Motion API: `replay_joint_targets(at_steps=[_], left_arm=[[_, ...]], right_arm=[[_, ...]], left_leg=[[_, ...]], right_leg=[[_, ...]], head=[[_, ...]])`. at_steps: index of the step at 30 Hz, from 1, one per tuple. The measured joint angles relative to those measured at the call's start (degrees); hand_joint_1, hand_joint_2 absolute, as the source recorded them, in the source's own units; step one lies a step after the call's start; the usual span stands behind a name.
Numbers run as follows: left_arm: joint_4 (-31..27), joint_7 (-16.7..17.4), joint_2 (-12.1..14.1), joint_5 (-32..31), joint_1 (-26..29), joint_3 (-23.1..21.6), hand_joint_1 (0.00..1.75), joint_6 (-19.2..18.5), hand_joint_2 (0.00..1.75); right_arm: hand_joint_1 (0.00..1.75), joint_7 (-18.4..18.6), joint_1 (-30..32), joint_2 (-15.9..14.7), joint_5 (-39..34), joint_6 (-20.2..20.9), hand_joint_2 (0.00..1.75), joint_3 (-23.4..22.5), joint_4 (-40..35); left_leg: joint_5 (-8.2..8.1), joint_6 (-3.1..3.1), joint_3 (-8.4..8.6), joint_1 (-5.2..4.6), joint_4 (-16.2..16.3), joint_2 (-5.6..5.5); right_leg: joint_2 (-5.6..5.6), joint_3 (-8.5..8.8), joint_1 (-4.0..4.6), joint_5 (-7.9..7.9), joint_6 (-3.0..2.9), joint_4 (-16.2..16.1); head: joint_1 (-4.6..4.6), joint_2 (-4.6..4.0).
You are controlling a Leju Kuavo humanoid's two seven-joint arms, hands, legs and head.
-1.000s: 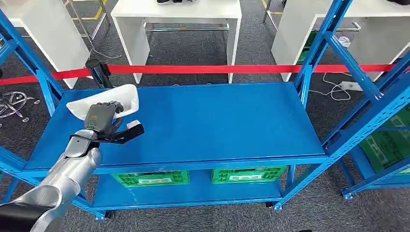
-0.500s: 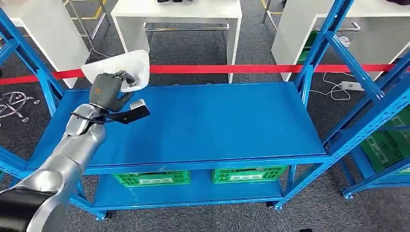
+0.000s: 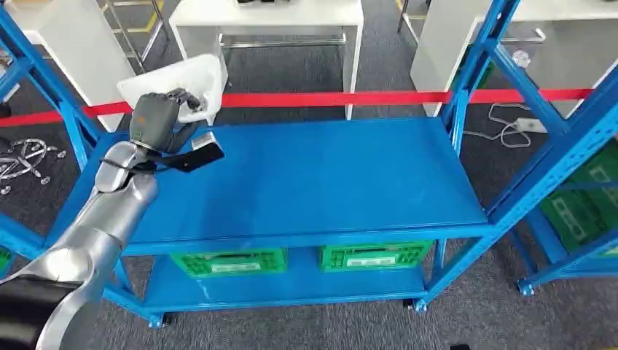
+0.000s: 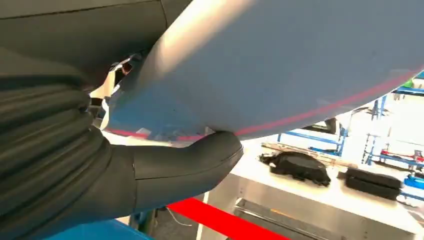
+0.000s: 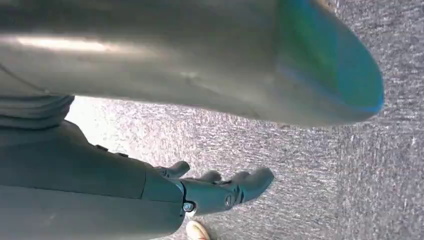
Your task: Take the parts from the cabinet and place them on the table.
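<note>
One big blue shelf [image 3: 313, 182] fills your view, with white tables [image 3: 270, 14] standing behind a red tape [image 3: 350, 97]. Your left robot hand [image 3: 157, 120] is curled tight around a white part [image 3: 182, 80], up above the shelf's far left corner. You can guess the part is light and stiff, like thin plastic. It looks smooth, so it may slip. Hold it by the rim, where your fingers are now. Your right robot hand [image 5: 220, 190] hangs over the floor, fingers loosely apart, holding nothing.
</note>
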Motion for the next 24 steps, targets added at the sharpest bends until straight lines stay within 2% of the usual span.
replay_joint_targets(at_steps=[1, 2, 3, 4, 5, 6, 7, 8, 9, 10, 11, 12, 13, 16, 17, 18, 19, 20, 21, 22, 23, 24], left_arm=[[0.0, 0.1, 0.1, 0.1, -0.1, -0.1, 1.75, -0.2, 1.75], [0.1, 0.2, 0.3, 0.2, -0.2, -0.4, 1.75, -0.4, 1.75], [0.2, 0.2, 0.4, 0.4, -0.4, -0.5, 1.75, -0.7, 1.75], [0.4, 0.2, 0.5, 0.6, -0.6, -0.9, 1.75, -0.7, 1.75], [0.6, 0.2, 0.6, 1.0, -0.8, -1.0, 1.75, -1.0, 1.75], [0.7, 0.2, 0.7, 1.1, -0.8, -1.1, 1.75, -1.2, 1.75], [0.9, 0.2, 0.7, 1.3, -0.7, -1.2, 1.75, -1.3, 1.75], [1.2, 0.2, 0.7, 1.4, -0.7, -1.3, 1.75, -1.3, 1.75], [1.3, 0.2, 0.7, 1.7, -0.8, -1.4, 1.75, -1.3, 1.75], [1.4, 0.2, 0.7, 1.9, -0.8, -1.5, 1.75, -1.3, 1.75], [1.4, 0.2, 0.7, 2.1, -1.0, -1.7, 1.75, -1.3, 1.75], [1.4, 0.2, 0.7, 2.4, -1.4, -2.0, 1.75, -1.3, 1.75], [1.4, 0.2, 0.7, 3.0, -1.6, -2.3, 1.75, -1.3, 1.75], [1.5, 0.1, 0.8, 3.9, -1.8, -2.7, 1.75, -1.5, 1.75], [1.6, 0.1, 0.7, 4.0, -1.8, -2.8, 1.75, -1.5, 1.75], [1.6, 0.2, 0.4, 4.0, -2.0, -2.9, 1.75, -1.5, 1.75], [1.6, 0.4, 0.4, 4.0, -2.1, -3.1, 1.75, -1.5, 1.75], [1.6, 0.7, 0.4, 4.1, -2.1, -3.4, 1.75, -1.5, 1.75], [1.7, 0.8, 0.4, 4.2, -2.1, -3.6, 1.75, -1.5, 1.75], [1.9, 0.8, 0.4, 4.2, -2.1, -3.8, 1.75, -1.5, 1.75], [1.9, 0.8, 0.4, 4.3, -2.0, -4.0, 1.75, -1.5, 1.75], [2.0, 0.8, 0.4, 4.3, -2.0, -4.2, 1.75, -1.6, 1.75]], right_arm=[[0.0, 0.0, -0.1, 0.0, -0.1, 0.0, 0.0, 0.0, 0.0], [0.0, -0.1, -0.1, 0.2, -0.2, -0.1, 0.0, 0.0, 0.0], [0.0, -0.2, -0.1, 0.2, -0.3, -0.1, 0.0, 0.0, 0.0], [0.0, -0.2, -0.1, 0.1, -0.4, -0.2, 0.0, 0.0, 0.0], [0.0, -0.2, -0.1, 0.1, -0.5, -0.2, 0.0, 0.0, 0.0], [0.0, -0.2, -0.1, 0.1, -0.6, -0.2, 0.0, -0.1, 0.0], [0.0, -0.2, -0.1, 0.1, -0.7, -0.2, 0.0, -0.1, 0.0], [0.0, -0.2, -0.1, 0.1, -0.8, -0.2, 0.0, -0.2, 0.0], [0.0, -0.2, -0.1, 0.1, -0.8, -0.2, 0.0, -0.3, 0.0], [0.0, -0.1, -0.1, 0.1, -0.9, -0.2, 0.0, -0.3, 0.0], [0.0, 0.0, -0.1, 0.1, -0.9, -0.2, 0.0, -0.3, 0.0], [0.0, 0.0, -0.1, 0.1, -0.9, -0.2, 0.0, -0.3, 0.0], [0.0, 0.0, -0.1, 0.1, -0.9, -0.3, 0.0, -0.3, 0.0], [0.0, -0.1, 0.0, 0.1, -0.9, -0.3, 0.0, -0.3, 0.0], [0.0, -0.1, 0.1, 0.1, -0.9, -0.3, 0.0, -0.3, 0.0], [0.0, -0.2, 0.1, 0.1, -1.0, -0.4, 0.0, -0.3, 0.0], [0.0, -0.3, 0.1, 0.1, -1.0, -0.4, 0.0, -0.3, 0.0], [0.0, -0.5, 0.1, 0.1, -1.0, -0.5, 0.0, -0.3, 0.0], [0.0, -0.7, 0.0, 0.0, -1.0, -0.6, 0.0, -0.3, 0.0], [0.0, -0.9, 0.0, 0.0, -1.2, -0.6, 0.0, -0.3, 0.0], [0.0, -1.0, -0.1, 0.0, -1.2, -0.6, 0.0, -0.3, 0.0], [0.0, -1.2, -0.1, 0.0, -1.3, -0.6, 0.0, -0.3, 0.0]], left_leg=[[0.4, -0.55, -0.14, -0.07, -0.2, -0.02], [0.05, -0.86, -0.48, 0.07, 0.1, -0.04], [-2.2, -1.25, -1.36, 0.12, 1.5, 0.05], [-5.12, -1.59, -2.3, 0.36, 4.5, 0.04], [-8.25, -2.01, -3.69, 0.63, 9.3, 0.05], [-10.54, -2.31, -4.9, 0.8, 13.8, 0.05], [-11.54, -2.54, -5.33, 0.94, 16.6, 0.05], [-11.12, -2.64, -4.69, 1.08, 17.0, 0.05], [-9.64, -2.66, -2.73, 1.18, 15.0, 0.06], [-7.83, -2.57, 0.16, 1.24, 11.3, 0.06], [-6.36, -2.4, 4.01, 1.24, 5.9, 0.06], [-7.44, -2.12, 7.46, 1.22, 0.7, 0.02], [-7.79, -1.77, 8.66, 0.72, -0.9, -0.03], [-6.88, -0.53, 7.36, 0.26, -0.9, -0.03], [-5.93, 0.18, 7.16, 0.62, -1.5, 0.08], [-5.19, 0.68, 6.84, 0.75, -1.7, 0.47], [-4.44, 1.22, 6.02, 0.73, -1.7, 0.42], [-3.77, 1.37, 5.2, 0.71, -1.7, 0.42], [-3.2, 1.49, 4.44, 0.66, -1.7, 0.44], [-2.52, 1.51, 3.45, 0.57, -1.6, 0.43], [-1.98, 1.47, 2.58, 0.53, -1.4, 0.43], [-1.43, 1.37, 1.67, 0.52, -1.2, 0.43]], right_leg=[[-0.01, -0.22, -0.18, 0.42, -0.51, -0.2], [-0.19, -0.45, -0.61, 1.1, -0.93, -0.6], [-0.19, -0.94, -0.6, 1.57, -1.44, -0.6], [-0.21, -1.47, -0.61, 2.0, -1.7, -0.6], [-0.19, -2.08, -0.59, 2.48, -1.75, -0.6], [-0.19, -2.72, -0.58, 2.97, -1.77, -0.6], [-0.19, -3.34, -0.59, 3.44, -1.72, -0.6], [-0.19, -3.96, -0.6, 3.92, -1.63, -0.6], [-0.19, -4.6, -0.62, 4.45, -1.47, -0.6], [-0.19, -5.13, -0.67, 4.91, -1.3, -0.6], [-0.19, -5.57, -0.71, 5.4, -1.07, -0.6], [-0.22, -5.76, -0.7, 5.86, -0.76, -0.5], [-0.2, -6.08, -0.62, 6.39, -0.3, -0.7], [-0.12, -5.92, -0.78, 7.85, 0.97, -1.7], [-0.06, -6.2, -0.87, 8.13, 1.4, -1.8], [-0.11, -6.9, -0.93, 6.31, 1.47, -0.8], [-0.14, -7.93, -0.86, 2.65, 1.45, 1.9], [-0.15, -9.12, -0.82, -1.09, 1.51, 6.0], [-0.11, -10.18, -0.68, -3.59, 1.63, 10.2], [-0.11, -11.03, -0.6, -5.04, 1.74, 14.5], [-0.11, -10.89, -0.58, -4.62, 1.72, 16.4], [-0.11, -9.54, -0.54, -2.99, 1.65, 15.8]], head=[[0.09, 0.0], [0.09, 0.0], [-0.02, 0.0], [-0.28, 0.0], [-0.22, 0.0], [-0.26, 0.0], [-0.26, 0.0], [-0.26, 0.0], [-0.26, 0.0], [-0.24, 0.0], [-0.26, 0.0], [-0.26, 0.0], [-0.13, 0.0], [-0.44, 0.0], [-0.48, 0.0], [-0.39, 0.0], [-0.33, 0.0], [-0.29, 0.0], [-0.31, 0.0], [-0.26, 0.0], [-0.26, 0.0], [-0.26, 0.0]])
